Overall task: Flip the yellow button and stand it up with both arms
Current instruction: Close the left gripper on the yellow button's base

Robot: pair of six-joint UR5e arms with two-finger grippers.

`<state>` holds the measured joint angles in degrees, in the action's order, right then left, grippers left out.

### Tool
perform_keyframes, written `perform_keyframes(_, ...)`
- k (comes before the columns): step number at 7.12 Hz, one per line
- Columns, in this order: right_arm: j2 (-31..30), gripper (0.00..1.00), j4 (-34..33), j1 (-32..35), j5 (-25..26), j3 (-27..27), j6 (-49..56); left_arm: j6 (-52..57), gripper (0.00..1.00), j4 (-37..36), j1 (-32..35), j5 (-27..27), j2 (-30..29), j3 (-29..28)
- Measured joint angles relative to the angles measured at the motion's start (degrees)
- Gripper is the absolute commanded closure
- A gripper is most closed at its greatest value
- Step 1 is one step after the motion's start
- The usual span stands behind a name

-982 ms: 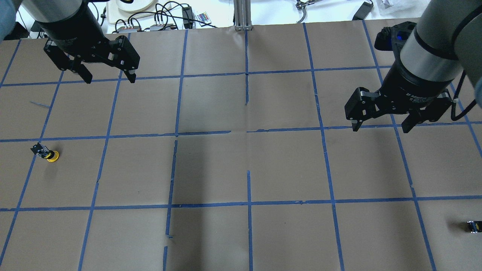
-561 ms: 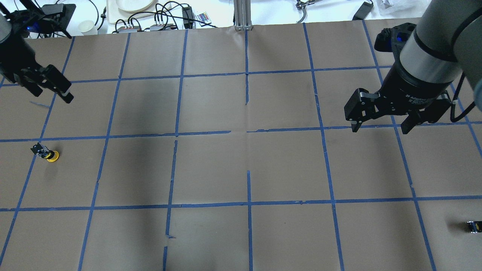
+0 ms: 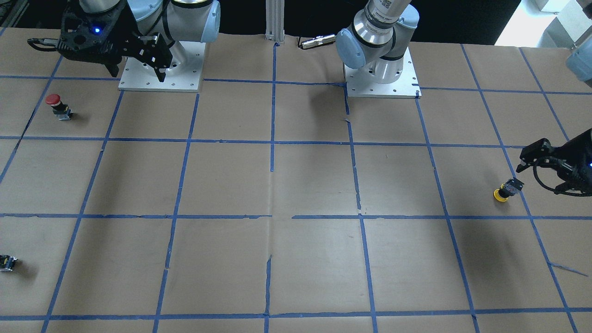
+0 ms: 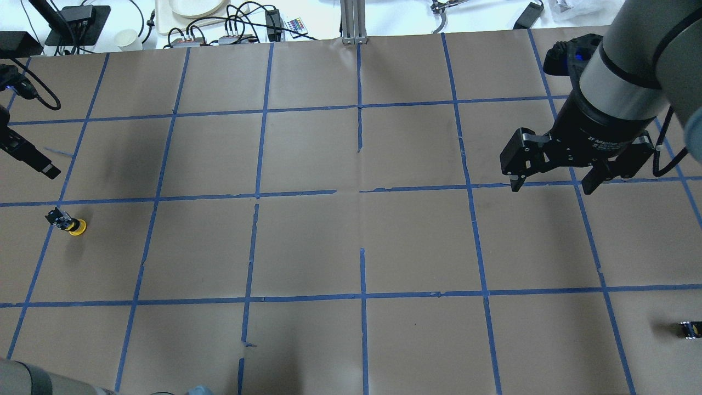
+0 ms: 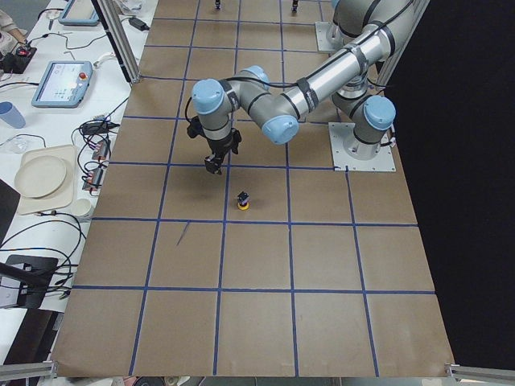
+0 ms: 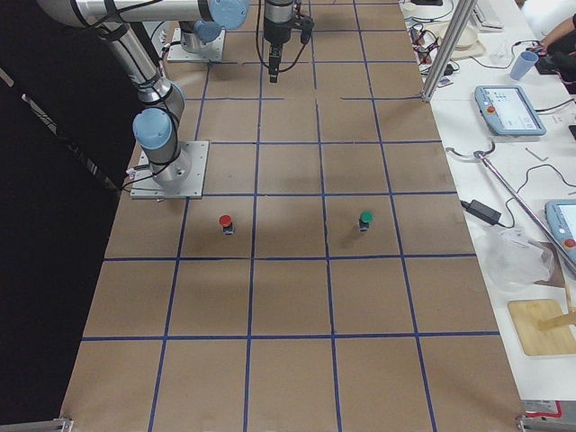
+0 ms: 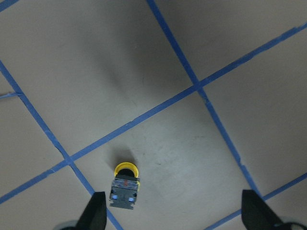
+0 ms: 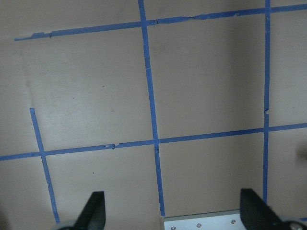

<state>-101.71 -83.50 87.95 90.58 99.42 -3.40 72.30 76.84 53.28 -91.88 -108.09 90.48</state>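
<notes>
The yellow button (image 4: 68, 223) rests on the brown paper at the table's left end, yellow cap down and black-grey body up; it also shows in the front view (image 3: 506, 190) and the left side view (image 5: 242, 201). My left gripper (image 7: 175, 215) is open and empty above it, and the button (image 7: 125, 185) lies near its left fingertip without touching. Only one left finger (image 4: 37, 161) shows at the overhead view's edge. My right gripper (image 4: 553, 188) is open and empty, held high over the right half, and it also shows in its wrist view (image 8: 173, 215).
A red-capped button (image 3: 54, 103) stands near the right arm's base plate (image 3: 138, 85). A green-capped button (image 6: 364, 219) stands further out. A tiny black-grey part with a yellow spot (image 4: 690, 329) lies at the right edge. Blue tape lines grid the paper.
My left gripper has swung from the far left of the table out past the overhead view's left edge and closer to the yellow button. The right gripper and the button have hardly moved.
</notes>
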Motion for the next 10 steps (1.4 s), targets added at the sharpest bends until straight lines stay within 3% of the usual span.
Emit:
perform_keyframes(3,0.1,0.00,-0.1,0.0,-0.1,0.1,0.0,7.0,0.01,-5.4,-3.6,-0.1,-4.9,1.9)
perform_keyframes(6,0.1,0.00,-0.1,0.0,0.0,0.4,0.1,7.8,0.04,-17.4,-3.9,-0.3,-4.5,10.8)
perform_keyframes(10,0.0,0.00,-0.2,-0.1,0.0,1.4,0.1,7.8,0.09,-17.9,-5.0,-0.8,-3.9,13.3)
